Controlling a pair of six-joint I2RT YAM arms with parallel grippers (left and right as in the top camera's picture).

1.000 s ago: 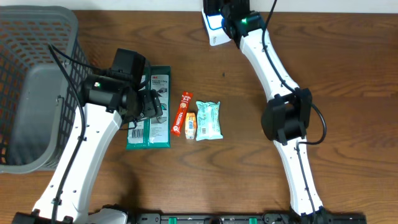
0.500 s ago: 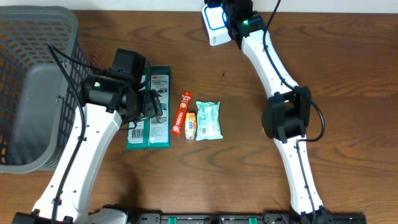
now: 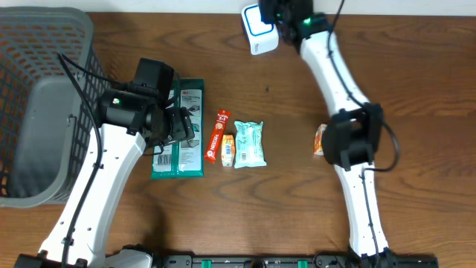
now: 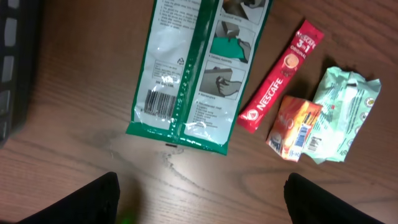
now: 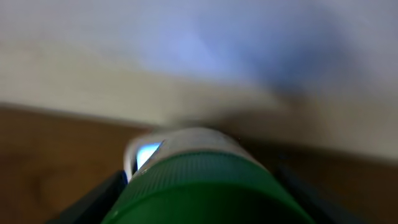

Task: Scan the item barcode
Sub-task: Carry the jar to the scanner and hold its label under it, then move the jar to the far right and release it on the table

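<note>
— Presently, what does the right gripper [image 5: 198, 182] hold?
— Its jaws are closed on a green item [image 5: 205, 199] with a rounded body. The wrist view is too blurred to name it or to find its barcode. It is at the far edge of the tabletop, just beside the white barcode scanner [image 3: 258, 31], whose blue light is on.
— Recommendation for the scan?
— In my judgement, turn the printed code squarely to the lit window and hold steady. Keep the grip off the code and the item clear of the scanner's casing.
— The left gripper [image 4: 202, 182]?
— Jaws wide with nothing between them, over the green sachet pack [image 4: 199, 68] near the Nescafe 3in1 stick [image 4: 280, 78].
— Change against a second ago?
— The right arm has swung rightward, and its elbow now uncovers an orange packet [image 3: 320, 140] toward the right edge. The scanner is less covered. The left arm is unmoved.
</note>
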